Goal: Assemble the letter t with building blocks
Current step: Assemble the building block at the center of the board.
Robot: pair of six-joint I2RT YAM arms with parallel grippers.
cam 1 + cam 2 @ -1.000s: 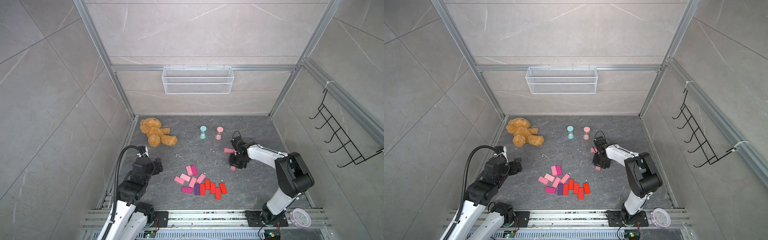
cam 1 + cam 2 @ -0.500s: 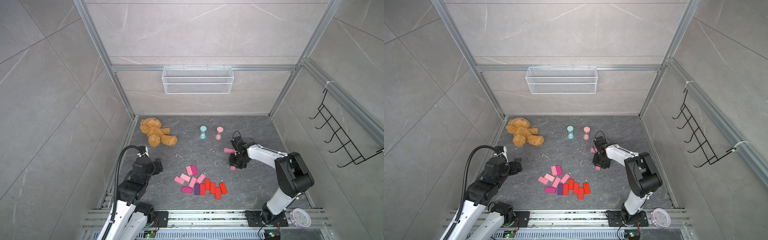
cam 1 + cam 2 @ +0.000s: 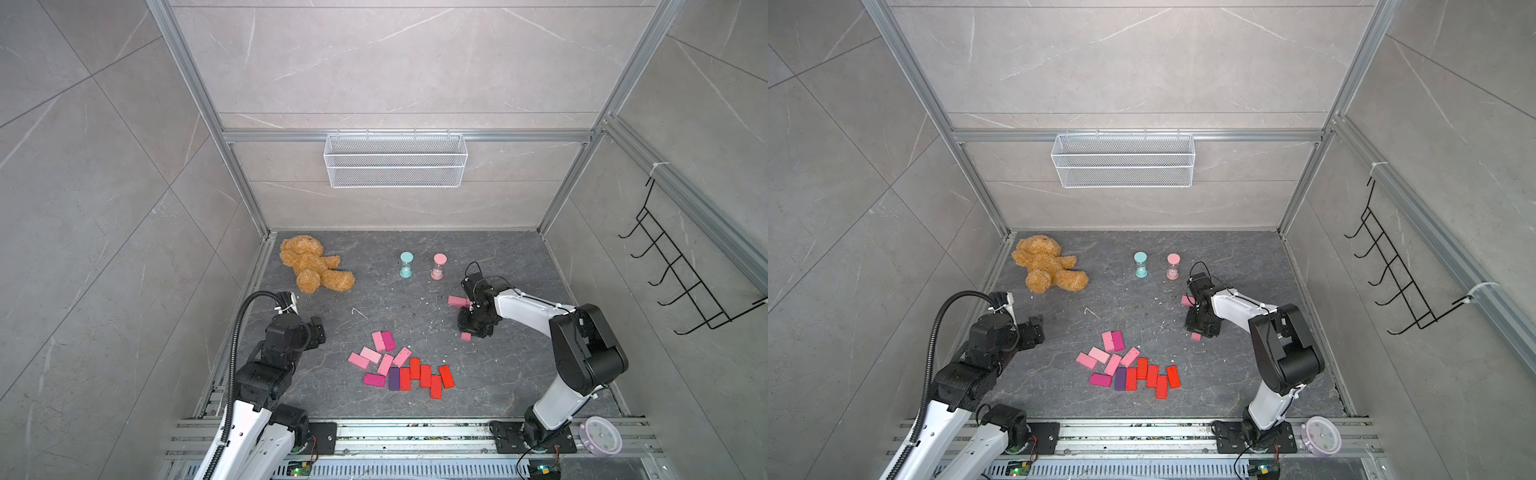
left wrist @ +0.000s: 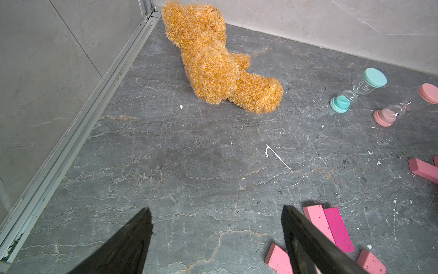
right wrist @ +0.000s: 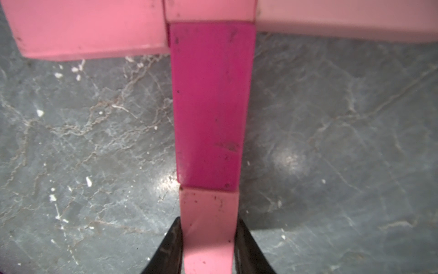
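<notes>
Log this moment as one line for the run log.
right gripper astride light pink block at T stem foot, grip unclear | left gripper open, empty | spare blocks loose

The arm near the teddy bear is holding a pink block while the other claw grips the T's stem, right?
Not quite: the left gripper is open and holds nothing, as the left wrist view shows. The right gripper does grip the T's stem, at its light pink block.

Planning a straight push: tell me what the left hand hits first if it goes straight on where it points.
Probably just the bare tabletop: the open left hand angles down at it. The teddy bear sits farther along, and the pink blocks lie off to one side.
</notes>
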